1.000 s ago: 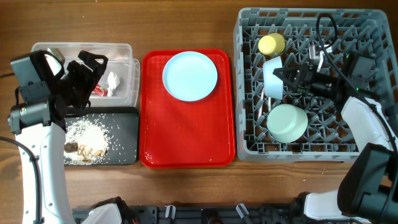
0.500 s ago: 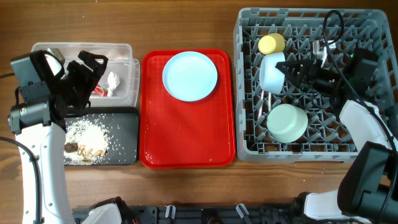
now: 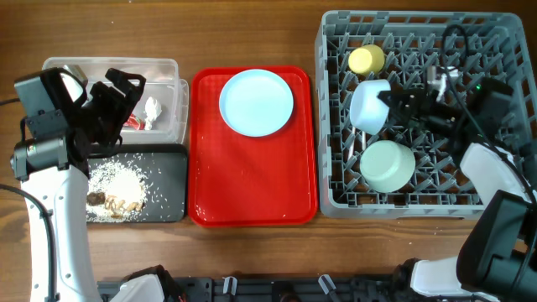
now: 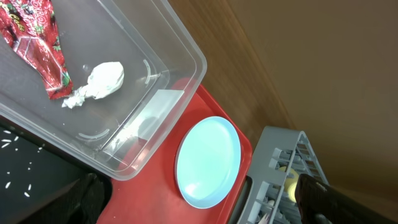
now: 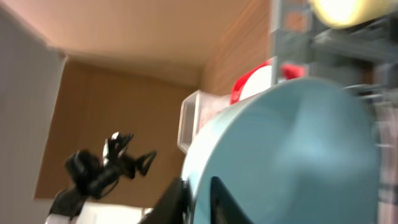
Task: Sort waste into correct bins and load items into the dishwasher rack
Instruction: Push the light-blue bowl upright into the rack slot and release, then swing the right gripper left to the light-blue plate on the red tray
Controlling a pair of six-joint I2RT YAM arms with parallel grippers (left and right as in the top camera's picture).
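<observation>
The light-blue bowl [image 3: 367, 105] leans tilted among the pegs of the grey dishwasher rack [image 3: 503, 33]. My right gripper [image 3: 388, 101] straddles its rim. In the blurred right wrist view the bowl [image 5: 298, 149] fills the frame, and my gripper [image 5: 198, 183] has one finger outside and one inside, the inner one a sliver off the wall. A yellow cup [image 3: 366, 59] and a pale-green bowl [image 3: 387, 164] stand in the rack. The light-blue plate [image 3: 256, 101] lies on the red tray. My left gripper [image 3: 126, 84] hangs open over the clear tub [image 3: 109, 65], holding nothing.
The tub holds the red wrapper [image 4: 37, 43] and white tissue [image 4: 99, 81]. Rice and brown scraps [image 3: 117, 180] lie in the black tray [image 3: 172, 180] in front of it. The red serving tray [image 3: 252, 184] sits between the bins and the rack.
The right gripper drew back to the right with the light-blue bowl, which turned from edge-on to a tilted lean. Its fingers have eased slightly. The left arm has not moved.
</observation>
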